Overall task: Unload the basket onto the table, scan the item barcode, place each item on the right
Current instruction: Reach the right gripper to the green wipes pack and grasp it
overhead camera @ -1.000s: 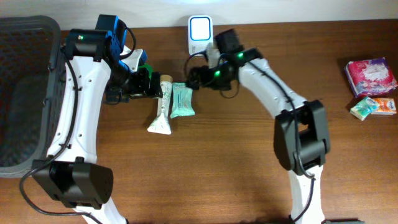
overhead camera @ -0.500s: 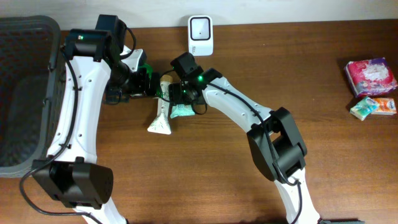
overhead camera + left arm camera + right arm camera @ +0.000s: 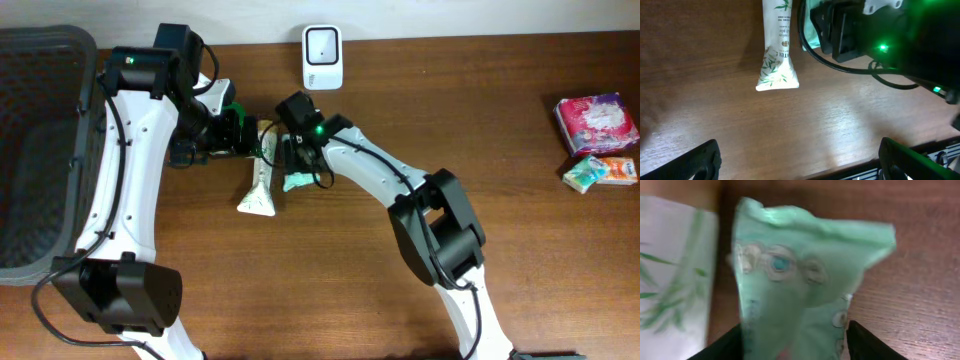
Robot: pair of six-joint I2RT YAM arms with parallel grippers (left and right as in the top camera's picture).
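Observation:
A pale green packet lies on the wooden table beside a white tube printed with green leaves. My right gripper is down over the packet. In the right wrist view the packet fills the gap, and the two dark fingers press its sides at the right gripper. My left gripper hovers just left of the tube, wide open and holding nothing. The left wrist view has the tube ahead of the left gripper. The white scanner stands at the back edge.
A dark mesh basket fills the far left. At the far right lie a pink tissue pack and a small green and orange pack. The right arm's black wrist with a green light crowds the upper right of the left wrist view.
My right arm swung left from near the scanner and came down on the green packet, its jaws narrowing around it. The left arm and the tube stayed put.

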